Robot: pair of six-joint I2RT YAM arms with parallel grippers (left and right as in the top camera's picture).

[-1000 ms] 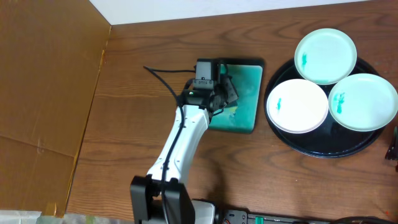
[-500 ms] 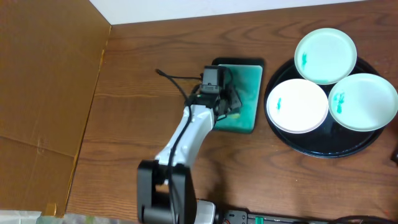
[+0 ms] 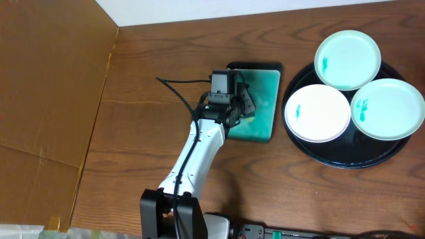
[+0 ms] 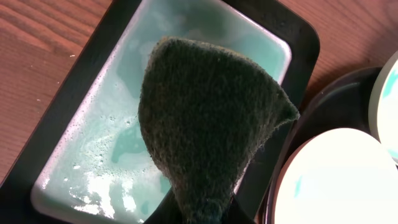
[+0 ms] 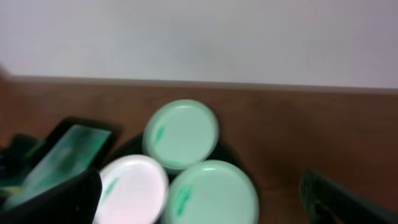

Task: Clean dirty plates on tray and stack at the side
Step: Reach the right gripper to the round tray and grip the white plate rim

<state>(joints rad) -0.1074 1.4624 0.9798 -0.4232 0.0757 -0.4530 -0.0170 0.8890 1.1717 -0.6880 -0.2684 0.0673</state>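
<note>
Three plates lie on the round black tray (image 3: 345, 162): a mint plate (image 3: 347, 60) at the back, a white plate (image 3: 317, 113) at the left and a second mint plate (image 3: 388, 109) at the right, each with a teal smear. My left gripper (image 3: 244, 109) is shut on a dark green sponge (image 4: 211, 124) and holds it over the wet teal dish (image 4: 99, 155), left of the tray. In the left wrist view the gripper (image 4: 205, 214) is mostly hidden by the sponge. My right gripper (image 5: 200, 186) is open and empty, high above the plates and outside the overhead view.
A brown cardboard panel (image 3: 46, 99) covers the table's left side. A white wall (image 3: 252, 10) runs along the back. The left arm's black cable (image 3: 179, 83) loops over the wood. A power strip (image 3: 265, 232) lies at the front edge.
My left gripper shifted right and then back left over the teal dish, still holding the sponge. The right gripper slid out of the overhead view at the right edge.
</note>
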